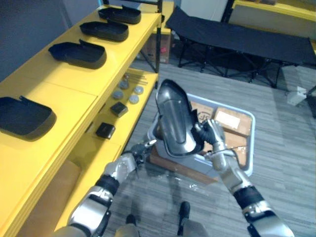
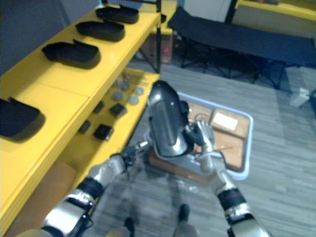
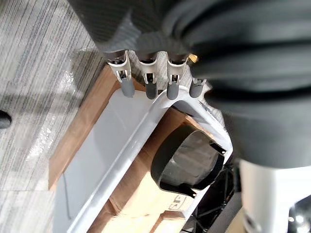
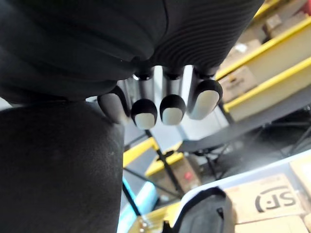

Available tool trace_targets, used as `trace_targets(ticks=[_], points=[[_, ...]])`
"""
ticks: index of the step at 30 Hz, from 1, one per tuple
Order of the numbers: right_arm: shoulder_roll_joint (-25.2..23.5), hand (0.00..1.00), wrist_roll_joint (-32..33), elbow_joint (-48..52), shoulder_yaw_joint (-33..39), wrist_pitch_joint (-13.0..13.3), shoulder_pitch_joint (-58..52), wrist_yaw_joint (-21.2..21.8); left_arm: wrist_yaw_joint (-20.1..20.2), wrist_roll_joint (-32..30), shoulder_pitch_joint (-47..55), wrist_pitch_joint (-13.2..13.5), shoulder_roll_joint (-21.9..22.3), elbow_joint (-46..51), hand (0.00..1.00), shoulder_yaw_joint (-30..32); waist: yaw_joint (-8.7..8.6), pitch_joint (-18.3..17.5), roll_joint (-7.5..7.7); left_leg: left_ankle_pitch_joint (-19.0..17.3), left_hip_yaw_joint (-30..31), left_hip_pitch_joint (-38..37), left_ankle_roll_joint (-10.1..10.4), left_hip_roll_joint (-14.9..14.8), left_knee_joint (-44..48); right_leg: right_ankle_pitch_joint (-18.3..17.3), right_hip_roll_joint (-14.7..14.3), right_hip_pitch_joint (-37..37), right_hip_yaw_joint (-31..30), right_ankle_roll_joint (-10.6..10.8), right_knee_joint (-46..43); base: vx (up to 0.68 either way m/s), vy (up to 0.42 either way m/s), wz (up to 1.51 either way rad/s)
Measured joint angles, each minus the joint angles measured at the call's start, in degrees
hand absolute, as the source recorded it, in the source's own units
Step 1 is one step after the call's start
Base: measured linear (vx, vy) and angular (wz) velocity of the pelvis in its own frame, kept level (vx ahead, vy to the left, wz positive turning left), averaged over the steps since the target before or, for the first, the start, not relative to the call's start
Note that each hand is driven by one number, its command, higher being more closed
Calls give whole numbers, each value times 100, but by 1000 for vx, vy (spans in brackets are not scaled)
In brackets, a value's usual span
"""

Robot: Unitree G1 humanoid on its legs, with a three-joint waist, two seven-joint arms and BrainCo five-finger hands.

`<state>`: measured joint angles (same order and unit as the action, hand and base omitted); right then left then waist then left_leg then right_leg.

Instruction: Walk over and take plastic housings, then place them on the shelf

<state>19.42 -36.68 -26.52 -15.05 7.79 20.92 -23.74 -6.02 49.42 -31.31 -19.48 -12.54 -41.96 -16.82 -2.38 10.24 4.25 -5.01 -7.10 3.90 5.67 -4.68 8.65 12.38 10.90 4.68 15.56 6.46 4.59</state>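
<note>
My right hand (image 1: 211, 137) is shut on a dark glossy plastic housing (image 1: 175, 121) and holds it upright in mid-air over the near corner of a pale bin (image 1: 251, 143). In the right wrist view its fingers (image 4: 170, 107) curl against the housing's black side (image 4: 58, 165). The left hand (image 1: 140, 149) is open just below and left of the housing's lower end, with straight fingers (image 3: 148, 80) over the bin's rim (image 3: 146, 121). I cannot tell if it touches the housing. Several black housings (image 1: 79, 53) lie in a row on the yellow shelf top (image 1: 74, 81) to the left.
The shelf's lower level carries grey discs (image 1: 129, 91) and small black blocks (image 1: 105, 130). A black post (image 1: 159, 44) stands at the shelf's far corner. Cardboard boxes (image 1: 229, 121) fill the bin. A black folding cot (image 1: 237, 37) stands behind on the grey floor.
</note>
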Motion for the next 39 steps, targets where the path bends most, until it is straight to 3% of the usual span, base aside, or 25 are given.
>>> trace_targets(ticks=[6,11,16,20,26,35,39], points=[[-4,100,-8,-164,-55,27,-109,7,-61,255,9,105,-2,-6,0,43,8,-107,3,5,24,-2,9,-9,-17,10,-3,-15,34,-8,2,26,-9,2],[-33,100,-8,-165,-200,30,-219,8,-154,706,18,490,-63,-4,0,327,9,-110,3,6,52,-76,7,-6,-38,10,7,-102,132,-5,54,11,2,2],[-162,100,-9,-239,-199,30,-228,7,54,1529,203,505,-71,19,0,510,5,-113,-2,17,89,-81,17,-23,-28,-57,27,-131,184,35,58,-6,-3,2],[-202,100,-8,-378,-197,30,-245,7,228,1760,276,424,-70,53,0,539,2,-117,-11,35,183,-83,47,-55,-48,-92,2,-189,312,-1,58,6,-18,11],[-216,100,-12,-392,-194,44,-278,8,277,1765,411,247,-65,129,0,555,1,-194,-148,36,182,-101,50,-54,-116,-82,-4,-183,322,1,57,35,-2,2],[-229,100,-11,-389,-200,99,-279,179,472,1442,477,12,-45,134,0,400,4,-197,-159,36,166,-153,47,-33,-137,-69,12,-204,298,18,60,0,0,0],[-215,100,-12,-369,-205,110,-278,281,566,1053,471,19,-21,135,0,51,16,-196,-161,34,103,-152,48,-36,-132,-54,2,-164,213,-3,57,-13,0,-7]])
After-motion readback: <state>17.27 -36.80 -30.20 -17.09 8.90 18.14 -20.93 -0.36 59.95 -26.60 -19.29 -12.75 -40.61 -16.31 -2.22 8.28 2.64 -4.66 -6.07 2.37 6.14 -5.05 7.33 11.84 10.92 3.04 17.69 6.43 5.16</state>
